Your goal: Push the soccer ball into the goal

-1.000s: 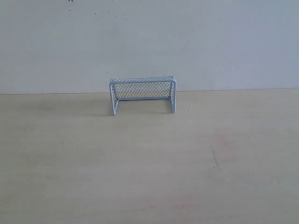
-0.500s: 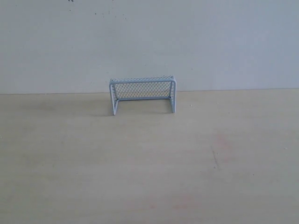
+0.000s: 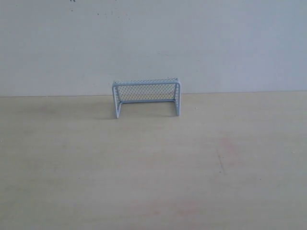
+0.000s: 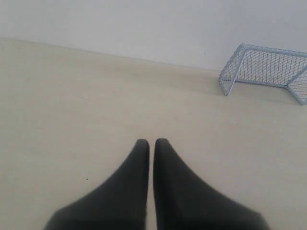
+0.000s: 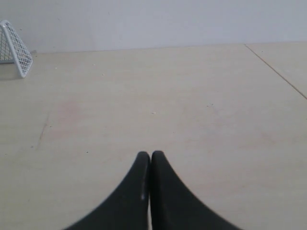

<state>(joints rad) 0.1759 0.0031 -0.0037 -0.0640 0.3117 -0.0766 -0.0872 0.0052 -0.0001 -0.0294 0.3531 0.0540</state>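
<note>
The left gripper (image 4: 151, 142) is hanging over the table (image 4: 72, 96), jaws nearly touching, empty; the right gripper (image 5: 150, 155) is pressing its jaws together, empty. The goal (image 3: 146, 84) is standing well beyond both

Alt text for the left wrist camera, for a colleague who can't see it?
The left gripper, black and shut, points across a pale table. A small mesh goal stands by the wall; no ball shows.

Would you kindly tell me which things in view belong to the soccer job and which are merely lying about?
Belongs to the job: goal, left tool (shut), right tool (shut). The soccer ball shows in no view.
Merely there: pale wooden table, white wall, dark scratch on the table.
</note>
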